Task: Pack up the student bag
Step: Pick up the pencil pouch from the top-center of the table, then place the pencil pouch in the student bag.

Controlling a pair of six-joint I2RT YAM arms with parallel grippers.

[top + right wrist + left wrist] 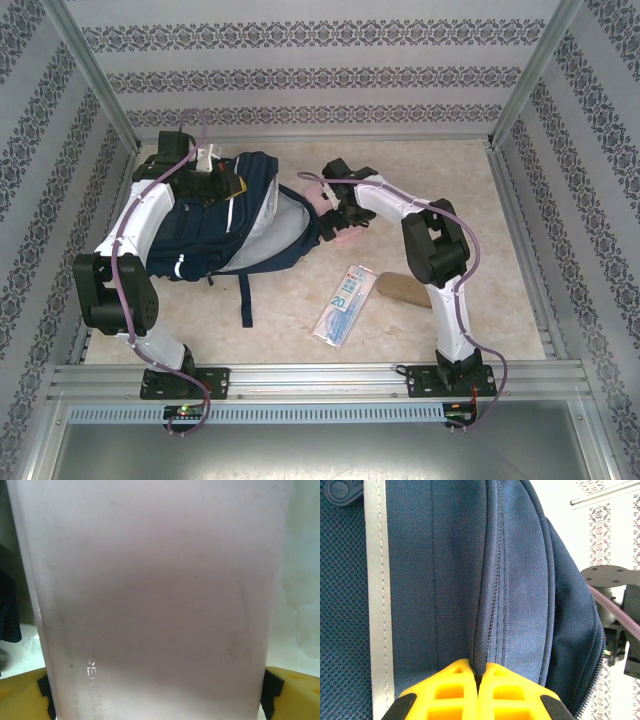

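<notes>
The large navy blue fabric student bag (210, 240) lies on its side on the left-centre of the beige mottled tabletop (490, 210), its mouth gaping toward the right and showing a pale lining (272, 232). A dark strap (246, 298) trails from it toward the near edge.

The left claw (479, 674) sits at the far end of the bag, its yellow fingers (452, 692) pressed together on a fold of the navy fabric beside a zip seam. A grey reflective stripe (378, 605) runs just left of that fold.

The right claw (159, 700) is spread wide, just beside the bag's open mouth, and straddles a pale pink plastic pencil case (160, 580) across its width, a dark pad (270, 690) at each side.

Nearer the arms, apart from the bag, lies a flat clear packet of blue items (343, 303). Just to its right is a tan oblong object (397, 290), partly hidden by the right arm.
</notes>
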